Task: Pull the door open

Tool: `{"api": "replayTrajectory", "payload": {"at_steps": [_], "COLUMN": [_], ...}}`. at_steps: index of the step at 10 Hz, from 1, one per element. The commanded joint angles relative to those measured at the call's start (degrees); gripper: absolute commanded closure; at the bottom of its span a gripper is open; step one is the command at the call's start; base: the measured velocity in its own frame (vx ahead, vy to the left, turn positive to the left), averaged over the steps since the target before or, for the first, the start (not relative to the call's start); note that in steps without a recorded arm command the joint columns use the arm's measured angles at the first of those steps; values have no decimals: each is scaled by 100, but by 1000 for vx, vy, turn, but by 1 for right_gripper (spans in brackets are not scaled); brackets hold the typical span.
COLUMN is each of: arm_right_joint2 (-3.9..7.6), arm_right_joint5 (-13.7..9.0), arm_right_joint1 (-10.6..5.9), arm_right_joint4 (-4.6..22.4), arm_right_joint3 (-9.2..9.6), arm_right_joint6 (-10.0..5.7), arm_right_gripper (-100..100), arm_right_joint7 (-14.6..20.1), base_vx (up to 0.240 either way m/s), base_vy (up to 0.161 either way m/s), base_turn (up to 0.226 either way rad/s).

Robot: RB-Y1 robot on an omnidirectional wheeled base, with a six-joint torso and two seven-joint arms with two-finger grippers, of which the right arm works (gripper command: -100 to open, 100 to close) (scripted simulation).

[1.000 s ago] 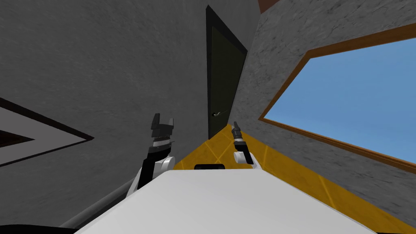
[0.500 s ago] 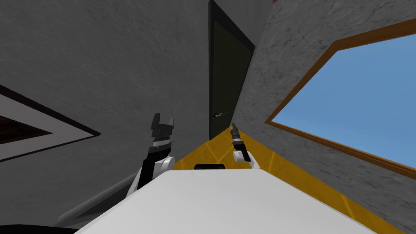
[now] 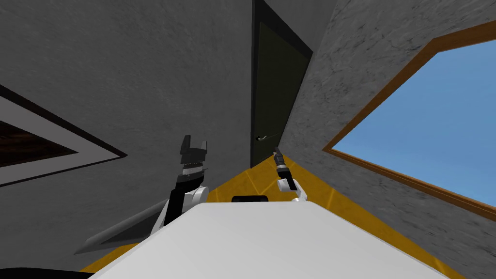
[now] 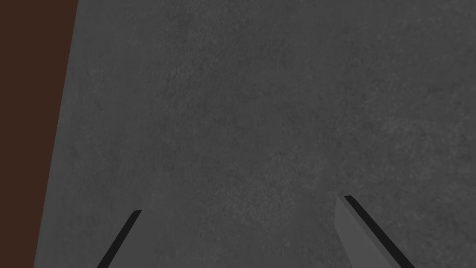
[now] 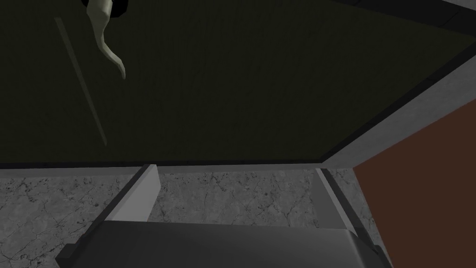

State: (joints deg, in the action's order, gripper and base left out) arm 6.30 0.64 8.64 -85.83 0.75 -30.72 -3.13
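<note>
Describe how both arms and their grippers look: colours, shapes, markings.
The left arm has a black forearm on a white rounded joint, with a ribbed grey band below the dark, boxy left gripper. The right arm shows a white joint, black link, grey ring and dark right gripper. Its fingers are thin, light grey blades, dark-edged. No cables or markings show.

Dark door point(image 3: 273, 92) shut — pale lever handle point(image 3: 262, 138).
</note>
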Motion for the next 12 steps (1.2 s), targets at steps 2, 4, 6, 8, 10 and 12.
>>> {"api": "replayTrajectory", "payload": {"at_steps": [2,4,6,8,10,12], "arm_right_joint2": [63,95,157,188,248,276], "arm_right_joint5": [-21,-32,-53,-64,-86,-96], "arm_right_joint1": [-232,-339,-554,-661,-875,-979], "arm_right_joint4": [498,727,1138,1384,1739,2031], "arm_right_joint3": [-13,-19,-33,-40,-54,-61], "arm_right_joint6": [-106,-151,-240,-284,-372,-416], "arm_right_gripper": [-100,-100,-100,-100,-100,-100], "arm_right_joint7": [74,110,181,216,287,321], "base_vx": [38,45,33,29,21,28], "base_vy": [-84,-97,-87,-105,-79,-79], "base_turn": [168,146,157,134,165,100]}}
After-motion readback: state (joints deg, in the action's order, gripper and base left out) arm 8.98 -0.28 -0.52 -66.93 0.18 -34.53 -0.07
